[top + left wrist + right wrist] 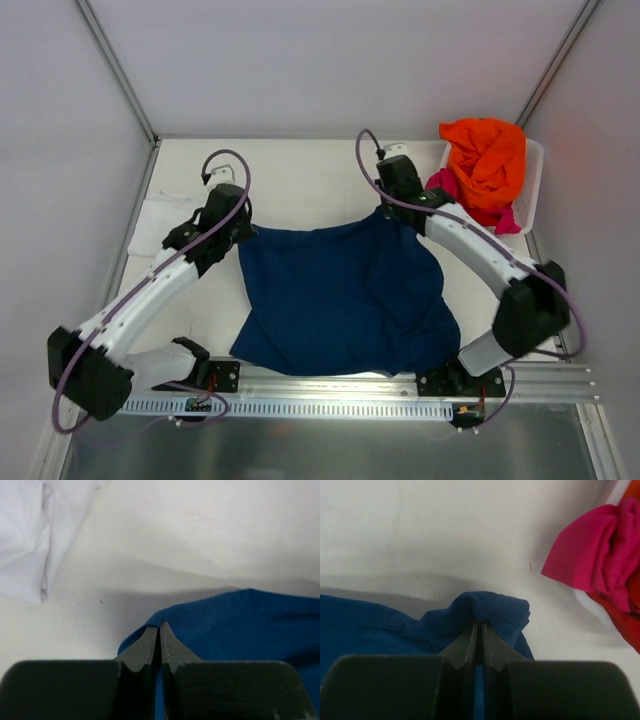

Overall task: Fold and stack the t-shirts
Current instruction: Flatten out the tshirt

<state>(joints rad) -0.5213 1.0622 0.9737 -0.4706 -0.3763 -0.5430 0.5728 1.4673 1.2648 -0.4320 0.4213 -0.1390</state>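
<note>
Obs: left fingers [149,647] pinched shut on far-left corner of navy t-shirt [345,300]; right fingers [490,645] pinched shut on far-right corner. Cloth held up spread between both hands.

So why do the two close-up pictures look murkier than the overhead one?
Top external view: even light, sharp; the crumpled orange cloth t-shirt tints the wall beside it reddish. Left wrist view: the left hand has its dark body blurred along the bottom, and the lifted navy blue cloth t-shirt shadows the white table. Right wrist view: the right hand blurs likewise, same shadow.
</note>
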